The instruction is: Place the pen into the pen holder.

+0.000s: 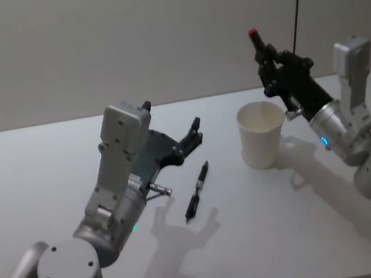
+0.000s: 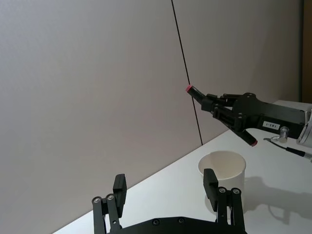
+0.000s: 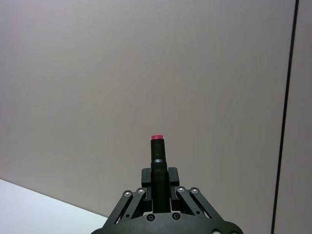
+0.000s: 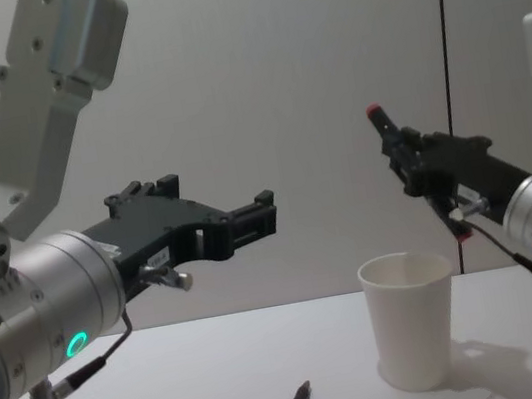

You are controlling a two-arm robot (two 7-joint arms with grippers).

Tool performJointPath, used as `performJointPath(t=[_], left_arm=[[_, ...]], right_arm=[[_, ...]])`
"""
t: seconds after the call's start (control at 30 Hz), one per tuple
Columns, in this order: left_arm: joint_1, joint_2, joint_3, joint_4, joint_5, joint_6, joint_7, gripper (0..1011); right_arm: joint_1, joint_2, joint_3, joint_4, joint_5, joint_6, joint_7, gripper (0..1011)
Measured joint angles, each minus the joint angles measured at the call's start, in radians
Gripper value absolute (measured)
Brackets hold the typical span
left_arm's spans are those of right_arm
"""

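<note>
Right gripper (image 1: pixel 266 60): I log it clamped on the red-tipped pen (image 1: pixel 254 36), arm raised at 1 o'clock of the pen holder (image 1: pixel 262 134). Left gripper (image 1: pixel 195 130): fingers spread, hovering at 9 o'clock; black pen (image 1: pixel 197 192) lies at 8.

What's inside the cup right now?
Nothing visible in the pen holder: bare white inner wall. Near wall hides its floor. The right gripper holds a red-tipped pen higher up.

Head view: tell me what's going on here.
The right gripper is shut on a black pen with red ends, holding it tilted in the air, higher than the white paper cup and not yet in it. The left gripper hovers open over the white table, near a second black pen lying flat to the cup's left.
</note>
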State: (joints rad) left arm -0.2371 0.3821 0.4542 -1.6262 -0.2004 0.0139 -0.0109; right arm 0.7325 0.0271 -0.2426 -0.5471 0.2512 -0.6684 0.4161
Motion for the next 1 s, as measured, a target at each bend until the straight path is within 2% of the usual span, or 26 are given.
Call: performJointPath(t=[0.13,0.37,0.67,0.77,0.87,0.97,1.0], left_arm=[[0.0,0.0,0.0,0.0,0.0,0.0,0.0,1004],[0.0,0.0,0.0,0.0,0.0,0.0,0.0,1004],[0.0,0.0,0.0,0.0,0.0,0.0,0.0,1004],[0.0,0.0,0.0,0.0,0.0,0.0,0.0,1004],[0.0,0.0,0.0,0.0,0.0,0.0,0.0,1004],[0.0,0.0,0.0,0.0,0.0,0.0,0.0,1004],[0.0,0.0,0.0,0.0,0.0,0.0,0.0,1004]], right_arm=[[0.051,-0.021,-0.008,0.103,0.008,-0.038,0.015,185],[0.121,-0.05,-0.014,0.242,0.015,-0.091,0.029,185],[0.181,-0.078,-0.019,0.36,0.016,-0.131,0.034,185],[0.191,-0.083,-0.02,0.378,0.015,-0.137,0.034,187],[0.201,-0.088,-0.021,0.399,0.013,-0.145,0.032,253],[0.211,-0.092,-0.021,0.42,0.008,-0.152,0.025,376],[0.212,-0.092,-0.021,0.422,0.007,-0.153,0.023,390]])
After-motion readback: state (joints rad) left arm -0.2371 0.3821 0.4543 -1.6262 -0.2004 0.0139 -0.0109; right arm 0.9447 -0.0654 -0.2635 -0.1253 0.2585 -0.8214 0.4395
